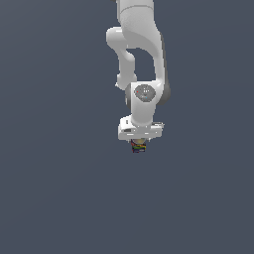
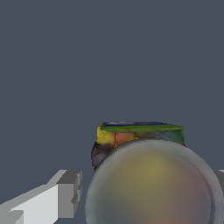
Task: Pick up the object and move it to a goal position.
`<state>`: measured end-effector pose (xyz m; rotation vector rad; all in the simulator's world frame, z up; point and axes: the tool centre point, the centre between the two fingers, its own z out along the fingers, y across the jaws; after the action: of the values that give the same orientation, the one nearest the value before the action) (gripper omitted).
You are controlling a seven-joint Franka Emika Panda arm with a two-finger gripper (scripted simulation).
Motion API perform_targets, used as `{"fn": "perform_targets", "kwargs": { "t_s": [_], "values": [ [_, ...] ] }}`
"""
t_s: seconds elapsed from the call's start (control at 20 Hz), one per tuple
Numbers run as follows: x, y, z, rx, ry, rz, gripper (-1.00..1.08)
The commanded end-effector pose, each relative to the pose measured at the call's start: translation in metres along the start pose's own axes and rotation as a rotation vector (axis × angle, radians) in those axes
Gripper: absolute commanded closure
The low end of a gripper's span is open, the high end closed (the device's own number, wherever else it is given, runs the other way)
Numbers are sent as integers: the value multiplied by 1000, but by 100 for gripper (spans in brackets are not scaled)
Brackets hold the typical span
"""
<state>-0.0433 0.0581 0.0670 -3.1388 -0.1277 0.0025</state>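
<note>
Item 1: white, glossy, jointed robot arm (image 1: 141, 59). In the exterior view it enters at 12 o'clock and descends to the centre of the frame, ending in a round wrist housing with a grey disc on its face.

Item 2: white two-fingered gripper (image 1: 139, 144) (image 2: 144, 192), mounted under a flat white flange, pointing straight down. In the wrist view one grey-tipped white finger (image 2: 65, 194) sits just beside the can's side, at about 8 o'clock of the can; the opposite finger is barely visible at the frame edge. The jaws stand on either side of the can, closed against it, holding it.

Item 3: small can-like object with a multicoloured red, yellow, green and dark-blue label and a greyish-rimmed tan top (image 1: 138, 147) (image 2: 151, 183). In the exterior view it hangs directly below the flange, at 6 o'clock of the wrist housing, far smaller than the gripper, its label in view. In the wrist view its round top fills the foreground, blurred; the label band shows beyond the rim.

Item 4: plain dark slate-blue surface (image 1: 59, 198) (image 2: 65, 65), uniform across both views. Whether the can touches it cannot be told.
</note>
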Motion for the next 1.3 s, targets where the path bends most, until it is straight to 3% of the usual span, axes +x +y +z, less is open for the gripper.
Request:
{"fn": "perform_targets", "kwargs": {
  "t_s": [0.0, 0.15, 0.2, 0.85, 1.25],
  "values": [
    [1, 0, 7, 0, 1, 0, -92],
    [1, 0, 9, 0, 1, 0, -92],
    [1, 0, 9, 0, 1, 0, 108],
    [1, 2, 5, 0, 1, 0, 108],
    [7, 22, -28, 0, 1, 0, 108]
  ]
}}
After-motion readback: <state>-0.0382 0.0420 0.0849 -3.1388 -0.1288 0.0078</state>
